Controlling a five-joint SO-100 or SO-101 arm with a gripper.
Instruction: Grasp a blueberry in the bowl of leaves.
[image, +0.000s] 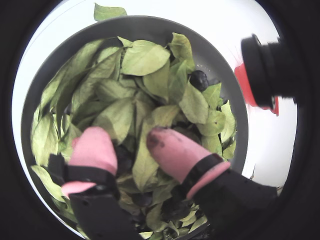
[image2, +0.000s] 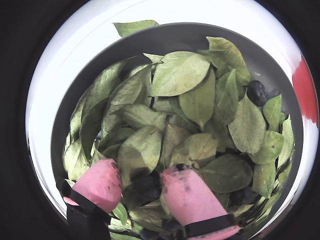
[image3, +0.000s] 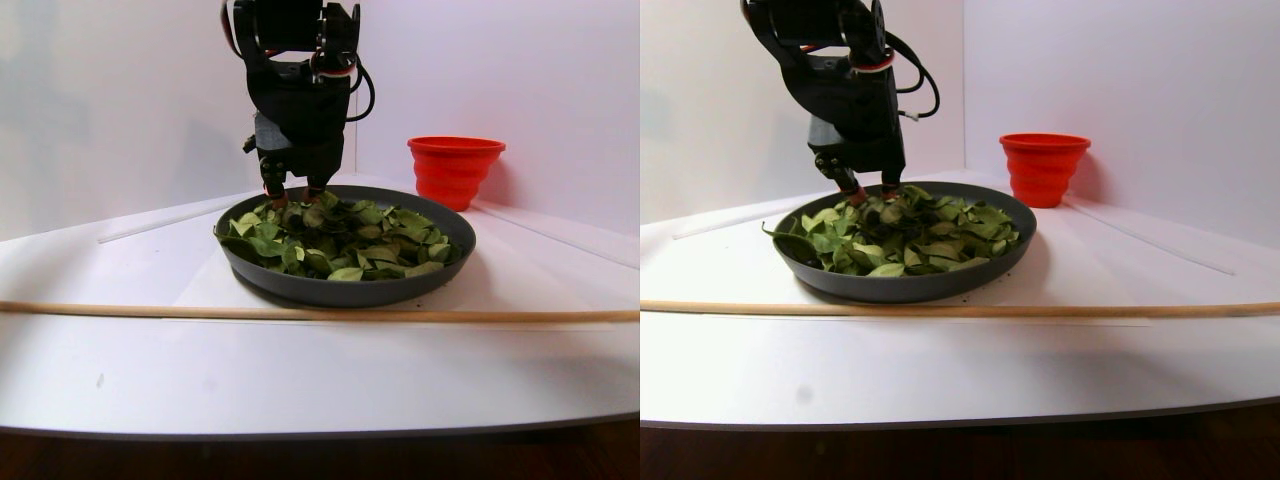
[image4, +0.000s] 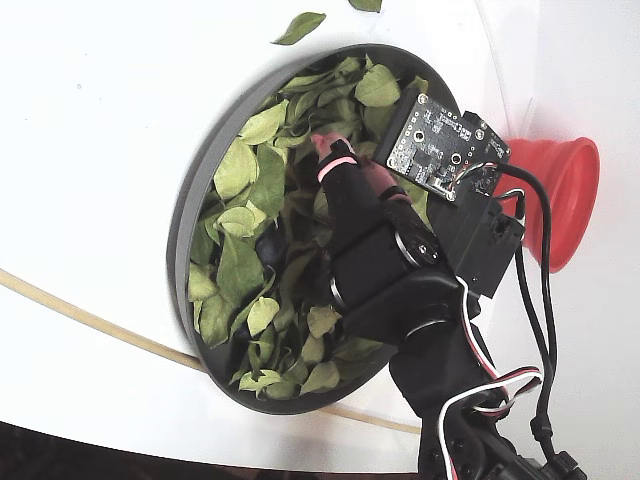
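Pink-tipped fingers (image: 95, 147) of the end effector (image2: 140, 187) dominate both wrist views, spread apart and pressed down among the leaves (image2: 180, 75). One wrist view shows a dark round blueberry (image2: 146, 184) in the gap between the tips, not clamped; the other wrist view shows only dark shadow there. End effector parted, holding nothing that can be confirmed.

A second blueberry (image: 199, 79) lies exposed near the far right rim of the bowl (image: 150, 25), well apart from the fingers. The fixed view shows a dark berry (image4: 268, 248) amid leaves to the left of the arm.

Two stray leaves lie on the desk (image4: 90, 150) just outside the bowl; the stereo pair does not show them.

The stereo pair alone gives the side profile: black arm descending at the bowl's back left, a red cup (image3: 455, 170) behind the bowl, a thin wooden rod (image3: 300, 314) across the white desk in front, white walls behind.
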